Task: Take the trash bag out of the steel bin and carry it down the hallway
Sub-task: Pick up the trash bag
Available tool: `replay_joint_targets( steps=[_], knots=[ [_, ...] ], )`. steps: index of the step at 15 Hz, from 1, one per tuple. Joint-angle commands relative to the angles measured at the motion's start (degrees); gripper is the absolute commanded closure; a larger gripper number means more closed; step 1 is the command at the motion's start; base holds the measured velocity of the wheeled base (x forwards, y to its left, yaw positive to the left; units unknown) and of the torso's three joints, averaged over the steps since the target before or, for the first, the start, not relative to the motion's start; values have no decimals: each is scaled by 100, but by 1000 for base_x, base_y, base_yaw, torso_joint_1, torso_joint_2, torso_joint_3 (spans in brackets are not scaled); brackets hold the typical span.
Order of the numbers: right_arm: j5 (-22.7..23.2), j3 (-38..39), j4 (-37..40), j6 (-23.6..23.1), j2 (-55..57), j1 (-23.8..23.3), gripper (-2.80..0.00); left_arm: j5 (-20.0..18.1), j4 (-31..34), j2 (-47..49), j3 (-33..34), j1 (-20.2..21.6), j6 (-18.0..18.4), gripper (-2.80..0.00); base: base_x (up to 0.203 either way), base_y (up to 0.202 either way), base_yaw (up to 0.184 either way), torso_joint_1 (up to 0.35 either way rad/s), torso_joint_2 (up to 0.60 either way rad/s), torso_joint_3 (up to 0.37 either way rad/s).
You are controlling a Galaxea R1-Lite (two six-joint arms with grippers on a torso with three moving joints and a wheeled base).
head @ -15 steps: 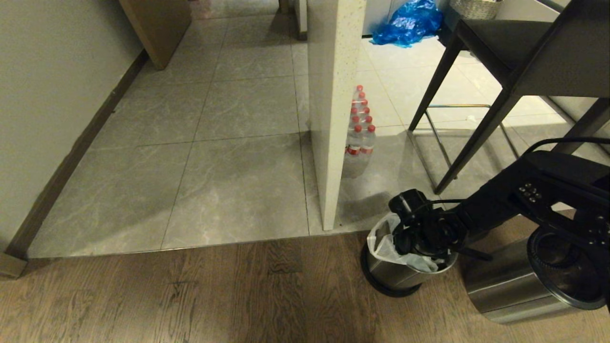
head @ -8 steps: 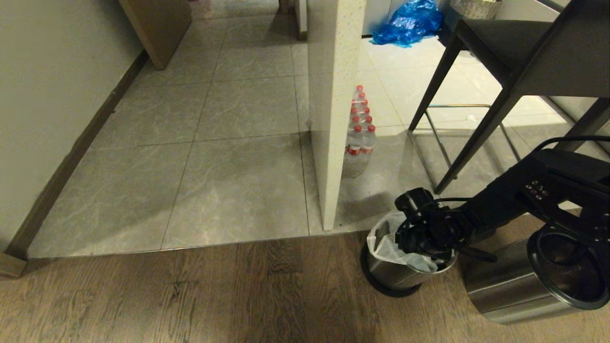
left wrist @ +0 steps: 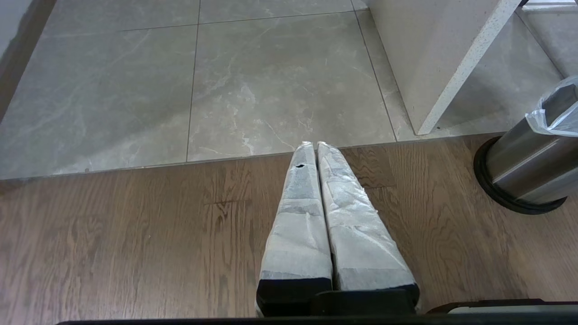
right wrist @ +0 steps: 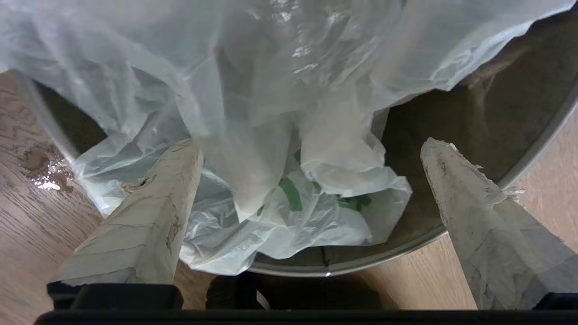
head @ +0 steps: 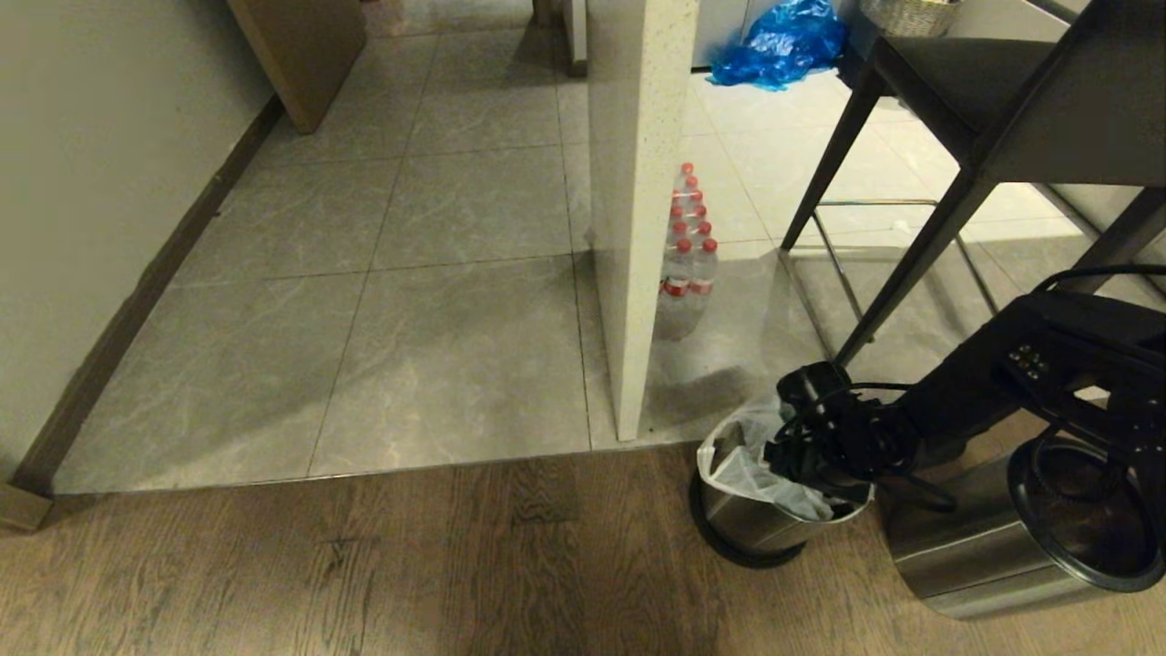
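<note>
Floor: grey marbled tiles of the hallway (head: pixel 437 273) fill the upper left and centre of the head view; brown wood planks (head: pixel 364 565) run along the bottom.
Steel bin (head: pixel 756 524): lower right of centre, standing on the planks just below the white pillar (head: pixel 638 200).
Trash bag (head: pixel 742 465): inside the bin, crinkled, draped over its rim; green print shows in the right wrist view.
Right gripper (right wrist: pixel 311 153): above the bin mouth, fingers spread wide either side of the bunched bag, clamping nothing.
Left gripper (left wrist: pixel 316 146): low over the planks, fingers pressed together, well apart from the bin.
Background: blue bag (head: pixel 779 41) at top; bottles (head: pixel 688 246) beside the pillar; a second steel cylinder (head: pixel 1011 538) at lower right.
</note>
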Motion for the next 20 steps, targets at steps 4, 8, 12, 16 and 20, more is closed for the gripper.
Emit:
replay_joint_targets(
  steps=[4, 8, 12, 16, 20],
  knots=[
    [-1, 186, -431, -73, 137, -92, -280, 1, -2, -9, 0, 0, -4, 0, 0, 0, 0, 0, 0, 0],
    [-12, 276, -969, -189, 343, -92, -280, 1, -2, -9, 0, 0, -4, 0, 0, 0, 0, 0, 0, 0],
    [-25, 236, -1419, -201, 628, -109, -280, 1, -2, -9, 0, 0, -4, 0, 0, 0, 0, 0, 0, 0],
    [-36, 219, -1746, -187, 829, -100, -280, 1, -2, -9, 0, 0, -4, 0, 0, 0, 0, 0, 0, 0],
    [-10, 202, -1964, -192, 893, -100, 0, 1, -2, -9, 0, 0, -4, 0, 0, 0, 0, 0, 0, 0]
  ],
)
